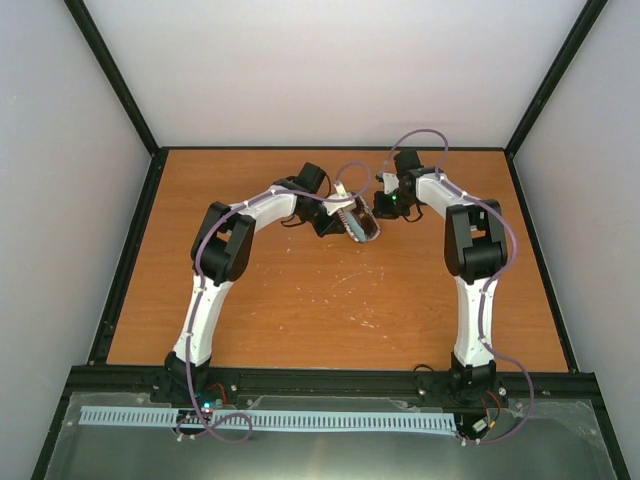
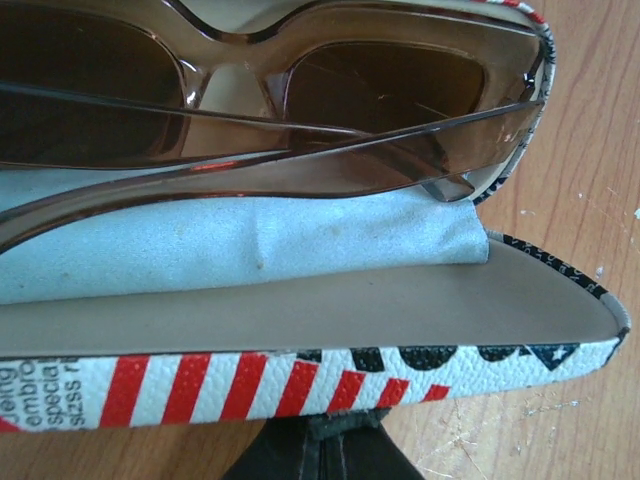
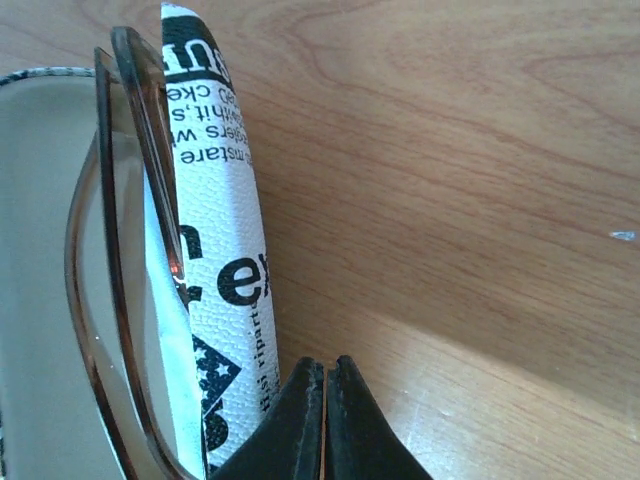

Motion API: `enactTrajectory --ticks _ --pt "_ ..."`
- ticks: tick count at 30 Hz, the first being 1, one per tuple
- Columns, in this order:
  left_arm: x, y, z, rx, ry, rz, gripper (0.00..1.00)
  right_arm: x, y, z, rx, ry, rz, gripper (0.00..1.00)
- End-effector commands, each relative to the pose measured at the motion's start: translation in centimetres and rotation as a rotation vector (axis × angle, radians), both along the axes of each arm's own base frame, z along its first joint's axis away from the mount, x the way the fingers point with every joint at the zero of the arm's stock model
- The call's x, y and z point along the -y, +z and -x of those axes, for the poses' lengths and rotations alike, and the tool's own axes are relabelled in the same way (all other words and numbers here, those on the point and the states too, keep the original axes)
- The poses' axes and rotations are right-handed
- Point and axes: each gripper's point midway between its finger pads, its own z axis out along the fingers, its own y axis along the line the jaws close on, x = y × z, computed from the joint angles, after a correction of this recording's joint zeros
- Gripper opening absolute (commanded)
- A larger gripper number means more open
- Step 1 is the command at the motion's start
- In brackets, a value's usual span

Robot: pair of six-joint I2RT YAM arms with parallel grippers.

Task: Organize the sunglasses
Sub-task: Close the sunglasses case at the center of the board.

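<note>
The sunglasses (image 2: 300, 140) lie inside an open case (image 2: 300, 385), on a light blue cloth (image 2: 250, 240) spread over its bottom. Their temple arms are folded across the brown lenses. The case is at the far middle of the worktop (image 1: 330, 300). The left arm (image 1: 215, 250) and the right arm (image 1: 470, 240) bend inward to it from both sides, so the space right around the case is crowded by them.

The left jaws sit just under the long striped wall of the case. Their dark fingers (image 2: 300, 450) look close together, but the tips are hidden by that wall, so I cannot tell if they grip it. The right jaws are pressed flat together, fingers (image 3: 300, 420) just beside the printed end of the case.

A black rail (image 1: 130, 260) runs along the sides of the worktop, and pale walls (image 1: 60, 150) rise behind it. Broad wood surface shows on the near side of the case.

The frame is glossy, translucent brown plastic with squarish lenses. The case is oblong – outside a grained white skin with red stripes, white stars on black patches and black print, inside smooth beige. The cloth is matte with a soft crease. The worktop is orange-brown wood grain with fine pale scratches.
</note>
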Motion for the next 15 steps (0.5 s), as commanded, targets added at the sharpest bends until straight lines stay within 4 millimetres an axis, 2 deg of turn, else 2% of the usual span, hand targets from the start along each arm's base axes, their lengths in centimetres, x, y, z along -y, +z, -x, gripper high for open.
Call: enactTrajectory --ticks 1,3,5,15 --pt "1.9 1.2 -0.6 0.032 -0.02 0.043 0.01 -1.8 3.6 0.4 0.059 0.041 -0.081 0.03" --pt "1.9 1.2 -0.6 0.034 -0.022 0.044 0.01 -1.7 4.0 0.5 0.07 0.045 -0.079 0.03" --pt "2.0 1.5 -0.8 0.041 -0.024 0.048 0.01 -3.0 4.1 1.3 0.069 0.074 -0.08 0.03" --pt "2.4 2.4 -1.2 0.07 -0.027 0.053 0.01 -6.6 3.5 3.8 0.05 0.172 -0.067 0.03"
